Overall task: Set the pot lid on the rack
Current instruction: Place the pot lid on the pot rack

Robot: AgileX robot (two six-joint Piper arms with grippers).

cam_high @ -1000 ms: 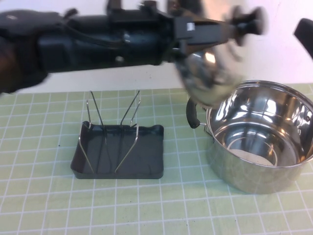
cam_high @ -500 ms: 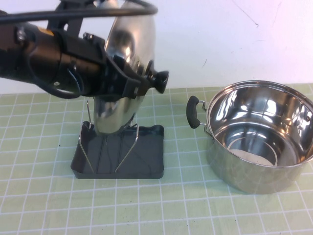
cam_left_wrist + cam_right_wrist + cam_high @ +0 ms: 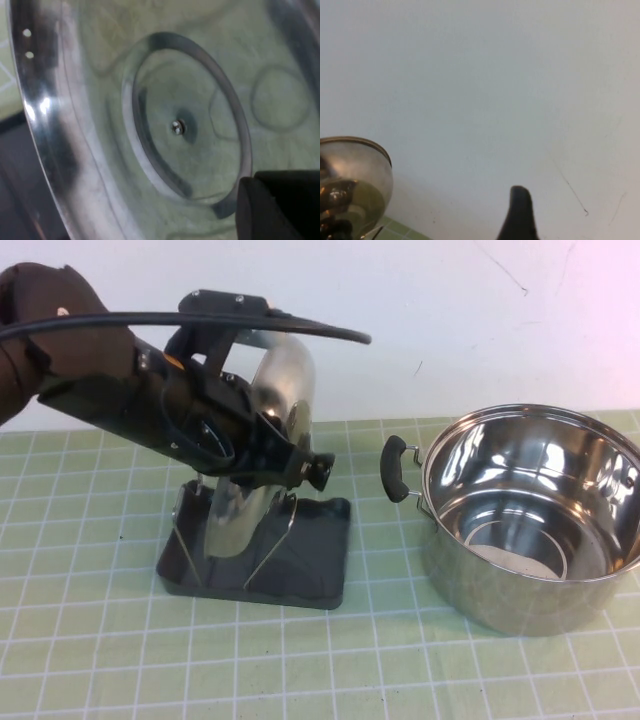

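Observation:
The shiny steel pot lid (image 3: 285,390) stands on edge, nearly upright, between the wire prongs of the dark grey rack (image 3: 310,560). Its black knob (image 3: 321,471) points right toward the pot. My left gripper (image 3: 298,468) comes in from the left and is shut on the lid's rim. The lid's shiny surface fills the left wrist view (image 3: 150,125), with a dark finger (image 3: 280,205) at the corner. My right gripper (image 3: 520,217) shows only as a dark tip against the white wall in the right wrist view. The lid also shows small there (image 3: 355,185).
A deep steel pot (image 3: 530,530) with a black side handle (image 3: 396,468) stands right of the rack on the green grid mat (image 3: 100,640). A white wall rises behind the mat.
My left gripper has carried the lid from above the pot leftward and down into the rack's prongs. The rack has shifted slightly to the right.

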